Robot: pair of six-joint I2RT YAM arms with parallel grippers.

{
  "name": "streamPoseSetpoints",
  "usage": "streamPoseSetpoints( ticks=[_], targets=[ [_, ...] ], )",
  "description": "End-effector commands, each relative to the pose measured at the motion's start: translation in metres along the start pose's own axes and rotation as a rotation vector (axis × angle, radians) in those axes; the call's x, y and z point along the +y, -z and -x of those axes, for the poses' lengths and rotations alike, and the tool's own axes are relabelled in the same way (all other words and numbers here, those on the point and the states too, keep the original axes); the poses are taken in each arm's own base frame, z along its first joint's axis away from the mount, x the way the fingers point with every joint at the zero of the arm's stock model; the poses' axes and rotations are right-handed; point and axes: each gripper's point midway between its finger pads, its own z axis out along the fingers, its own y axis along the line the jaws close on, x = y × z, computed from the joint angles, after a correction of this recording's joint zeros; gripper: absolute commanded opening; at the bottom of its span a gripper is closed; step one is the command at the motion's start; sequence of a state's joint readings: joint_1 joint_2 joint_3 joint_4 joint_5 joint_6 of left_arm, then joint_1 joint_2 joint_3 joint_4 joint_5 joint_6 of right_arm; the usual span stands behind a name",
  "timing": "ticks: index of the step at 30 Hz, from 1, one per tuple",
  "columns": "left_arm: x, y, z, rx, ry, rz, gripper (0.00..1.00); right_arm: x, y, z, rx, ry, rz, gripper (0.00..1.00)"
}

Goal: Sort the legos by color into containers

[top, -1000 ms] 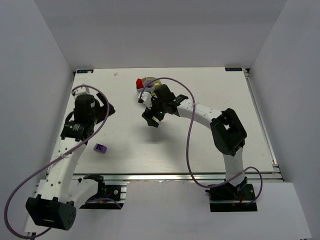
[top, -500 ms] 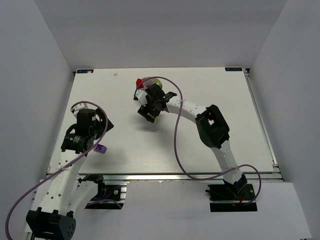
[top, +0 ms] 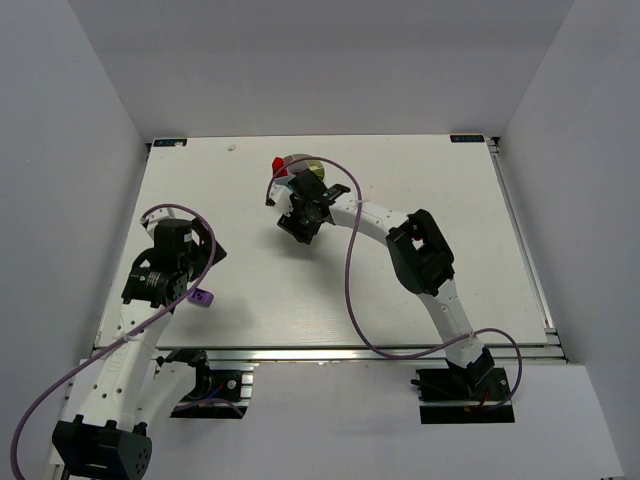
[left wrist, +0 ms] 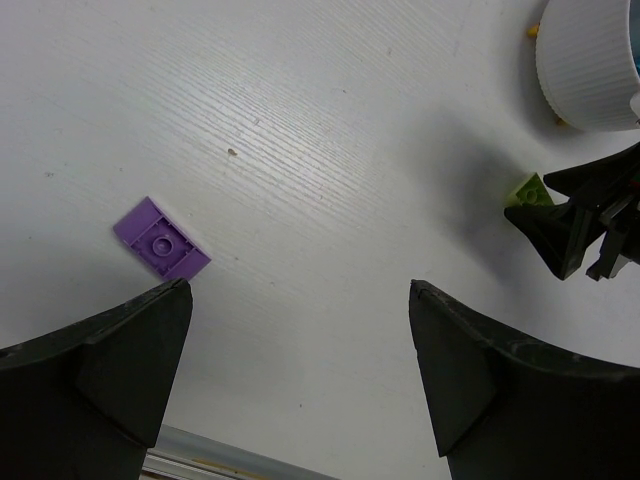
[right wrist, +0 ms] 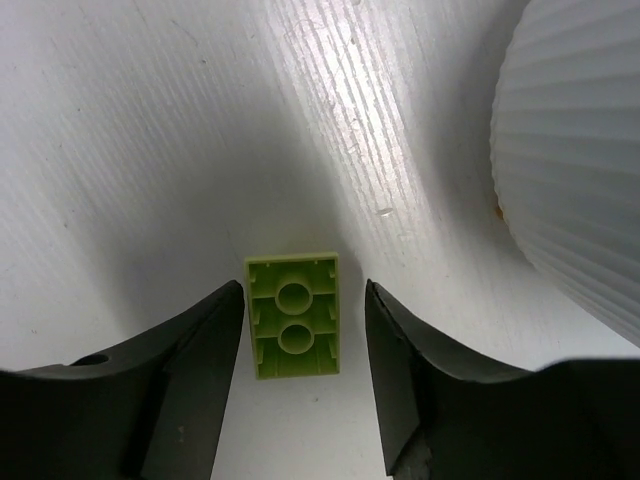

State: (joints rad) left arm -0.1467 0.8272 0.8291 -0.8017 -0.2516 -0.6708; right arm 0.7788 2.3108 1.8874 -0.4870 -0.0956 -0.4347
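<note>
My right claw (right wrist: 303,292) is low over the table (right wrist: 140,110), fingers set either side of a lime green brick (right wrist: 294,330). It is part open and not yet clamped, since a sliver of gap shows on one side. The brick lies hollow side up, near the ribbed wall of the white dish (right wrist: 580,170), so I straddle its narrow width, probably to keep clear of that wall. My left claw (left wrist: 298,290) hangs wide open and empty, with the purple brick (left wrist: 162,238) just off one fingertip, likely my next pick.
</note>
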Motion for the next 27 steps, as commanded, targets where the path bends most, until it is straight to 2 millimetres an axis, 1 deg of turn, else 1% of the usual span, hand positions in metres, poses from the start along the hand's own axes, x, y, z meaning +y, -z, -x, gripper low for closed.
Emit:
streamPoseSetpoints(
  ticks=[1, 2, 4, 5, 6, 7, 8, 10, 11, 12, 13, 14, 15, 16, 17, 18, 19, 20, 21, 22, 23, 24, 25, 26, 27],
  targets=[
    [0.004, 0.001, 0.002, -0.015, 0.003, 0.015, 0.98, 0.001, 0.004, 0.009, -0.022, 0.028, 0.020, 0.56],
    [0.005, 0.001, 0.002, -0.015, 0.005, 0.017, 0.98, 0.003, 0.004, 0.009, -0.024, 0.031, 0.027, 0.52],
    [0.005, 0.001, 0.001, -0.015, 0.006, 0.017, 0.98, 0.005, 0.006, 0.008, -0.026, 0.039, 0.038, 0.47],
    [0.005, 0.000, 0.001, -0.014, 0.007, 0.020, 0.98, 0.008, 0.007, 0.007, -0.030, 0.044, 0.050, 0.43],
    [0.006, 0.000, 0.001, -0.013, 0.006, 0.023, 0.98, 0.010, 0.007, 0.003, -0.024, 0.044, 0.057, 0.40],
    [0.006, 0.001, 0.002, -0.017, 0.007, 0.022, 0.98, 0.011, 0.010, 0.006, -0.036, 0.056, 0.061, 0.36],
    [0.006, 0.001, 0.002, -0.019, 0.009, 0.022, 0.98, 0.013, 0.011, 0.005, -0.041, 0.061, 0.074, 0.29],
    [0.005, 0.000, 0.003, -0.024, 0.012, 0.020, 0.98, 0.016, 0.014, 0.005, -0.048, 0.076, 0.082, 0.22],
    [0.005, 0.000, 0.003, -0.025, 0.015, 0.019, 0.98, 0.018, 0.015, 0.005, -0.054, 0.082, 0.093, 0.16],
    [0.005, 0.000, 0.003, -0.026, 0.016, 0.016, 0.98, 0.019, 0.018, 0.006, -0.062, 0.087, 0.096, 0.14],
    [0.005, 0.000, 0.002, -0.026, 0.017, 0.016, 0.98, 0.018, 0.026, 0.011, -0.080, 0.091, 0.097, 0.11],
    [0.005, 0.000, 0.002, -0.026, 0.019, 0.016, 0.98, 0.021, 0.031, 0.014, -0.101, 0.096, 0.115, 0.05],
    [0.006, 0.000, 0.001, -0.027, 0.019, 0.015, 0.98, 0.020, 0.036, 0.017, -0.120, 0.097, 0.119, 0.02],
    [0.006, -0.001, 0.000, -0.025, 0.019, 0.017, 0.98, 0.018, 0.051, 0.027, -0.156, 0.102, 0.113, 0.00],
    [0.006, -0.001, 0.001, -0.029, 0.021, 0.013, 0.98, 0.024, 0.057, 0.029, -0.184, 0.109, 0.151, 0.00],
    [0.006, -0.002, -0.001, -0.022, 0.020, 0.011, 0.98, 0.020, 0.065, 0.033, -0.212, 0.104, 0.160, 0.00],
    [0.006, -0.003, -0.002, -0.020, 0.020, 0.011, 0.98, 0.017, 0.082, 0.044, -0.257, 0.105, 0.152, 0.00],
    [0.005, -0.003, -0.002, -0.024, 0.023, 0.006, 0.98, 0.017, 0.091, 0.049, -0.286, 0.086, 0.166, 0.00],
    [0.004, -0.004, -0.002, -0.022, 0.025, 0.004, 0.98, 0.013, 0.098, 0.055, -0.310, 0.075, 0.157, 0.00],
    [0.005, -0.004, -0.003, -0.019, 0.025, 0.003, 0.98, 0.004, 0.114, 0.062, -0.346, 0.060, 0.142, 0.00],
    [0.003, -0.004, -0.002, -0.022, 0.029, -0.003, 0.98, 0.001, 0.124, 0.069, -0.382, 0.044, 0.151, 0.00],
    [0.003, -0.005, -0.003, -0.022, 0.029, -0.004, 0.98, -0.003, 0.133, 0.074, -0.408, -0.007, 0.157, 0.00],
    [0.003, -0.005, -0.004, -0.019, 0.030, -0.004, 0.98, -0.019, 0.148, 0.081, -0.455, -0.036, 0.128, 0.00],
    [0.003, -0.005, -0.003, -0.026, 0.034, -0.008, 0.98, -0.025, 0.157, 0.087, -0.483, -0.064, 0.127, 0.00],
    [0.003, -0.006, -0.004, -0.023, 0.036, -0.009, 0.98, -0.035, 0.169, 0.095, -0.519, -0.092, 0.110, 0.00]
  ],
)
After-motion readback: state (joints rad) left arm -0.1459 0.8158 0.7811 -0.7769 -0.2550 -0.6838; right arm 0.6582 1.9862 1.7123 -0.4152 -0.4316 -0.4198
